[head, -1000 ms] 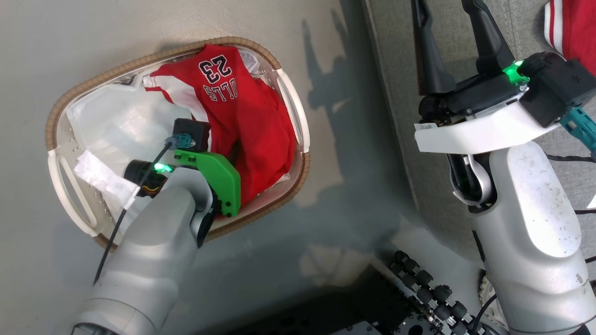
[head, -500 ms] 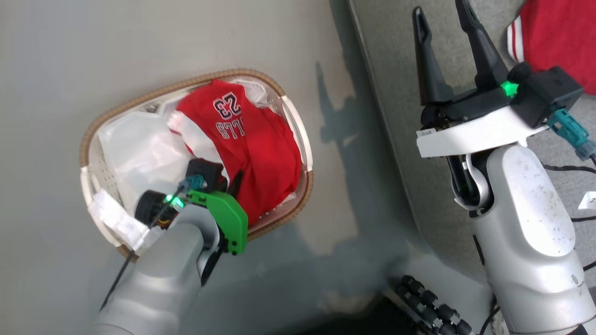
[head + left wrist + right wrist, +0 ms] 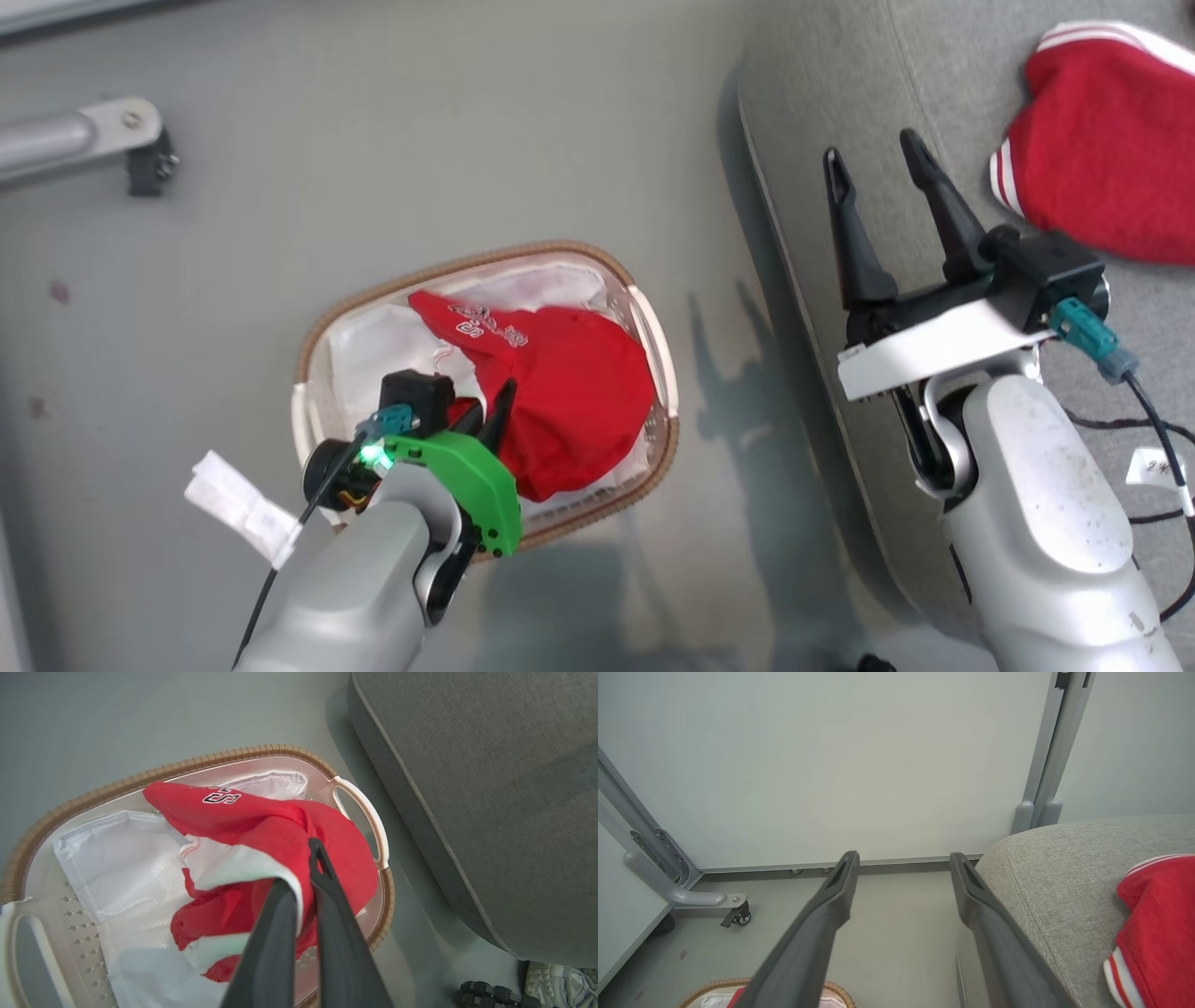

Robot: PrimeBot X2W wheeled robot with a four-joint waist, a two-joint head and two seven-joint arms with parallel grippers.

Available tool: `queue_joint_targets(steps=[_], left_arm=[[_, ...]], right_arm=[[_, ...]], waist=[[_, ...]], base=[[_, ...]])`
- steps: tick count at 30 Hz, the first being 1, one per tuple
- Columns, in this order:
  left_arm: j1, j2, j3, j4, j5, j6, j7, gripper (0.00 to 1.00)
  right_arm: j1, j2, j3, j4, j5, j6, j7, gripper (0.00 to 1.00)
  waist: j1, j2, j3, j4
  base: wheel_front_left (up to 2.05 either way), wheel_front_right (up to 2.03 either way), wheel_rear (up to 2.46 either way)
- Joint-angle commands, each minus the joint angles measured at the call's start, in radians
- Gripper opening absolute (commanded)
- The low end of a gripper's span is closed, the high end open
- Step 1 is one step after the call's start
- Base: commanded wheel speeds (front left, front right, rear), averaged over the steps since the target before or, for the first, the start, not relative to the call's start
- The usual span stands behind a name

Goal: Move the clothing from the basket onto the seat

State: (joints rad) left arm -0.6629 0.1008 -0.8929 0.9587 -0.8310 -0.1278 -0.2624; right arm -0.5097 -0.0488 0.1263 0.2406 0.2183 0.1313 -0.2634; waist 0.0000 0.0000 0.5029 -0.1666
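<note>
Pinching shut with the left gripper (image 3: 299,868) on a fold of the red jersey (image 3: 261,826), dark fingers pressed almost together, red cloth and a strip of white trim squeezed between them. Holding that fold bunched up above the pile, the rest of the jersey draping back down into the basket (image 3: 187,765). Catching a scrap of dark lettering, creased and hard to read, near the jersey's eleven o'clock edge in the left wrist view. Spotting the white sheet (image 3: 121,858) underneath, spreading over the basket's nine o'clock side and poking out past the jersey at twelve.

Switching to the head view: finding the basket at about eight o'clock from centre, sitting on the grey floor (image 3: 373,140), brown woven rim all round. Placing the seat (image 3: 840,93) off at the basket's three o'clock, near it but not touching, a strip of floor running between.

Keeping an eye on the right gripper (image 3: 870,154) at three o'clock: fingers spread wide, gripping nothing, hovering over the seat's rounded edge and pointing toward twelve. Looking along those fingers in the right wrist view toward a pale wall panel (image 3: 831,765) and a metal caster leg (image 3: 682,896) down at eight o'clock.

Noting a second red garment (image 3: 1102,159) lying on the seat at two o'clock in the head view, white stripes on its hem, well apart from the basket and just beyond the right gripper
</note>
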Motion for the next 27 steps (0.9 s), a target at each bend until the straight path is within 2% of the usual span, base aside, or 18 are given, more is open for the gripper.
queue_joint_targets(steps=[1, 14, 27], left_arm=[[0.038, 0.011, 0.024, -0.019, 0.021, -0.005, -0.003, 0.00], [0.207, 0.023, 0.270, -0.294, 0.222, 0.013, -0.002, 0.00], [0.259, -0.003, 0.424, -0.566, 0.342, 0.015, -0.002, 0.00]], right_arm=[[0.030, -0.004, -0.001, 0.009, -0.003, -0.001, -0.002, 1.00], [0.170, -0.004, -0.005, 0.068, 0.011, -0.001, -0.002, 1.00], [0.281, -0.004, 0.010, 0.103, 0.012, -0.001, -0.002, 1.00]], waist=[[0.0000, 0.0000, -0.120, 0.074], [0.0000, 0.0000, -0.333, 0.118], [0.0000, 0.0000, -0.460, 0.138]], base=[[0.00, 0.00, 0.00], [0.00, 0.00, 0.00], [0.00, 0.00, 0.00]])
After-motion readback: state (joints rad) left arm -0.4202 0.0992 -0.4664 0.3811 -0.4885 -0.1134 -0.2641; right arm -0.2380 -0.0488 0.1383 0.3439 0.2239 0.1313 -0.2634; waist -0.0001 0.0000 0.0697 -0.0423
